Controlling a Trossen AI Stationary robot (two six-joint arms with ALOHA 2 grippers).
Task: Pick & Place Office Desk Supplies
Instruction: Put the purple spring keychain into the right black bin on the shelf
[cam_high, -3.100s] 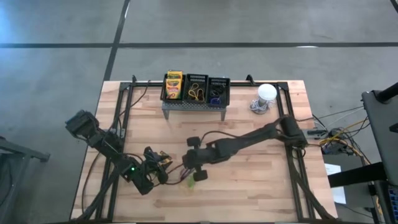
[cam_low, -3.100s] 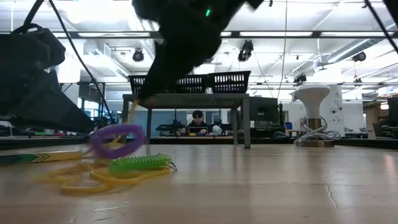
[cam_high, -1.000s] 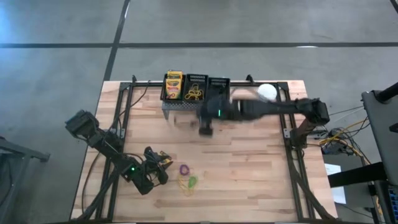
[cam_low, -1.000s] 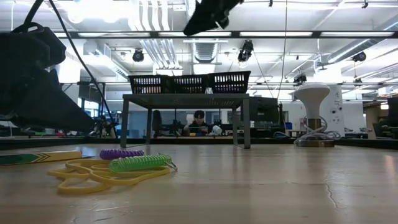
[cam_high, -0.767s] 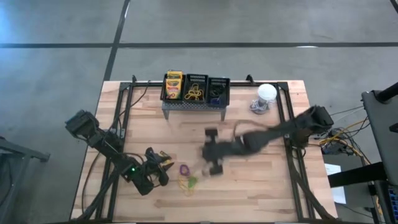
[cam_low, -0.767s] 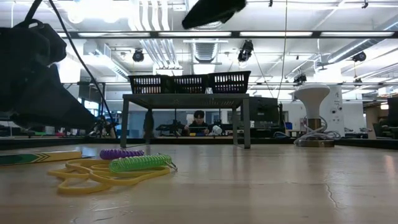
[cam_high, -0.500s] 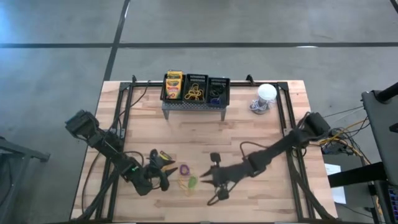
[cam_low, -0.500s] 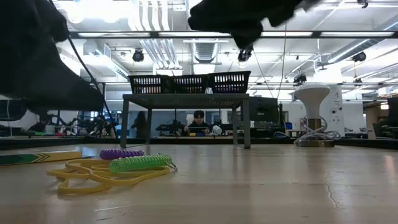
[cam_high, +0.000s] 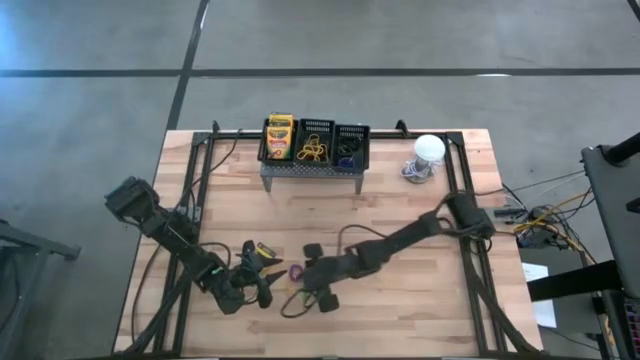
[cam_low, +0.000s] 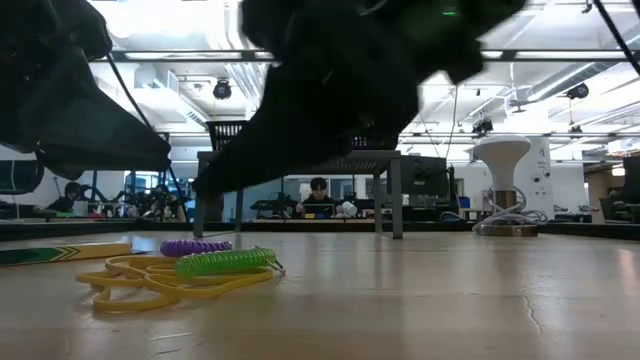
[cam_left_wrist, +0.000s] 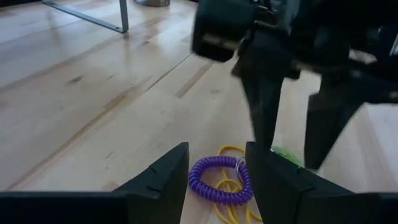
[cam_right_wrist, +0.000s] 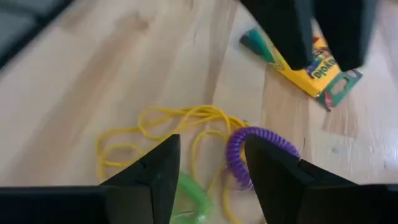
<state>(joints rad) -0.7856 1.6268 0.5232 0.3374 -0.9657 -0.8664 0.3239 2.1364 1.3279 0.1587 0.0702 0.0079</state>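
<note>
**Right arm back over the loose coils**

The right gripper (cam_right_wrist: 208, 165), at the baskets a second earlier, had swung back to the table's front and hung with jaws apart and empty over the purple coil (cam_right_wrist: 258, 152), green coil (cam_low: 228, 262) and yellow band loops (cam_right_wrist: 168, 127). The left gripper (cam_left_wrist: 214, 168) waited just beside them, jaws parted and empty, near the crayon box (cam_right_wrist: 311, 68). The three mesh baskets (cam_high: 316, 142) stood side by side on the grey stand (cam_high: 312, 170). Another pick looked imminent.

The dark left arm is reaching low along the table's front-left part, its left gripper (cam_high: 268, 285) standing with fingers parted. The dark right arm is stretching diagonally from the right edge, its right gripper (cam_high: 305, 293) hovering with fingers spread.
</note>
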